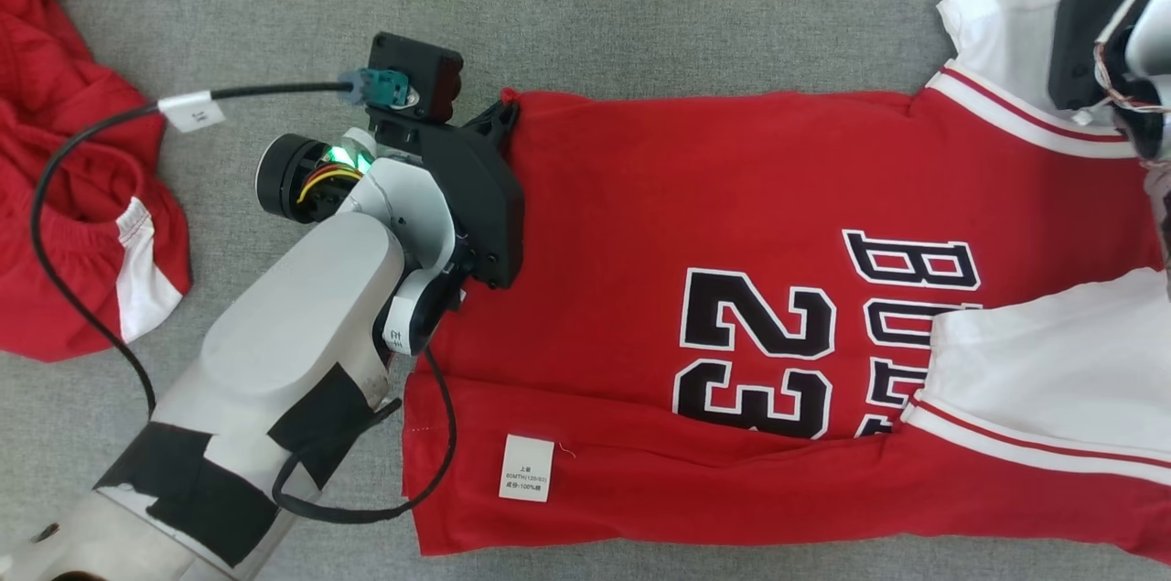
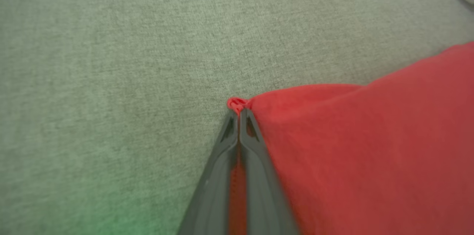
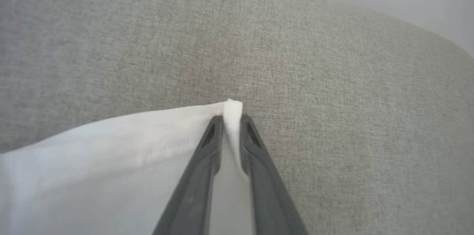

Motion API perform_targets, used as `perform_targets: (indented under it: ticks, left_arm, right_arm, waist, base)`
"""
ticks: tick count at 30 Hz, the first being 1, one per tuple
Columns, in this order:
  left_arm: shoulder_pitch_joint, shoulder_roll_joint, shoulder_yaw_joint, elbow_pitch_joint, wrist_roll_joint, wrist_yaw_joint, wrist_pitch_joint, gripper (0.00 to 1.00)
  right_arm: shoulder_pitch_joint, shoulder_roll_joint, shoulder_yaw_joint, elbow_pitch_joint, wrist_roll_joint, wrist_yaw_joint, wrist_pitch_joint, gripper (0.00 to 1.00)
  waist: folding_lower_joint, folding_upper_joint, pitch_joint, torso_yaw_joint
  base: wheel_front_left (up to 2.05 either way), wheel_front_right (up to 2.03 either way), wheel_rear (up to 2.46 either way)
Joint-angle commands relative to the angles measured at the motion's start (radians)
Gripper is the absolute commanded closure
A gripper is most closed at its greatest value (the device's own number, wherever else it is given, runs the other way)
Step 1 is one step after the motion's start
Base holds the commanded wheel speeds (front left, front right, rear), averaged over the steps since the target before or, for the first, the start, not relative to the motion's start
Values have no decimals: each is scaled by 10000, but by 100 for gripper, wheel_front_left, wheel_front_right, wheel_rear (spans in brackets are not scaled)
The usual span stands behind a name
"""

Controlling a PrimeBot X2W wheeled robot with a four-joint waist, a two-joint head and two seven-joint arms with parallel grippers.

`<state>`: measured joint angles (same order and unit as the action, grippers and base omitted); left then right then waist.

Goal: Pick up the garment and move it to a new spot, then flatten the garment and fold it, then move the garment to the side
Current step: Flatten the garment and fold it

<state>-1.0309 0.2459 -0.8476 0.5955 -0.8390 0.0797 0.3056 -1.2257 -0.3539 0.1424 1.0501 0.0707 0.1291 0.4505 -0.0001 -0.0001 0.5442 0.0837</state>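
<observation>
Matt red-and-white cloth for the garment (image 1: 595, 288); coarse grey woven fabric over the worktop (image 1: 640, 5); smooth matt dark plastic on left claw (image 2: 239, 112) and right claw (image 3: 232, 118).

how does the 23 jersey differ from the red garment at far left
The jersey lies spread out; the left garment is bunched up. The jersey shows black print; the left garment none. The left hand pinches the jersey's corner; the left garment lies untouched. Both are red with white trim.

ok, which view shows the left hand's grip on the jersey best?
Left wrist view: the left hand is shut on the jersey corner, pinch in plain sight. Head view shows it only small, past the hand's body. Right wrist view gives the right hand pinching the white sleeve.
</observation>
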Motion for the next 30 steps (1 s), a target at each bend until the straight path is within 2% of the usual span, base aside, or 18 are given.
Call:
perform_targets:
  ticks: [1, 6, 10, 17, 22, 27, 30]
  left_arm:
    - [845, -189, -346, 489, 73, 54, 111, 100]
    - [674, -190, -131, 579, 201, 150, -718, 100]
    - [500, -198, 138, 628, 380, 287, -1771, 100]
    - [673, -211, 216, 860, 497, 159, -2831, 100]
    - [958, -78, 180, 690, 501, -52, -3282, 100]
    - [1492, 251, -106, 123, 752, -239, -3640, 100]
    - [1949, 533, -344, -299, 945, -195, -3824, 100]
  right_arm:
    - [355, -78, -19, 97, 22, 23, -104, 100]
    - [340, -36, -122, -318, -104, 3, -939, 100]
    - [655, -36, -353, -809, -183, 3, -2231, 100]
    - [1665, 174, -827, -1440, -137, 3, -3950, 100]
    - [2610, 146, -576, -2005, 521, 3, -4333, 100]
    - [3786, -190, -56, -2980, 1305, 3, -4310, 100]
    - [4596, -449, 157, -3706, 1648, 3, -4261, 100]
  waist:
    - [1, 1, -34, -52]
    - [1, 1, -189, -148]
    - [1, 1, -450, -240]
    - [1, 1, -1126, -451]
    - [1, 1, -1700, -599]
    - [1, 1, -2247, -735]
    - [1, 1, -2523, -788]
  base:
    - [0, 0, 0]
    - [0, 0, 0]
    - [0, 0, 0]
    - [0, 0, 0]
    - [0, 0, 0]
    - [0, 0, 0]
    - [0, 0, 0]
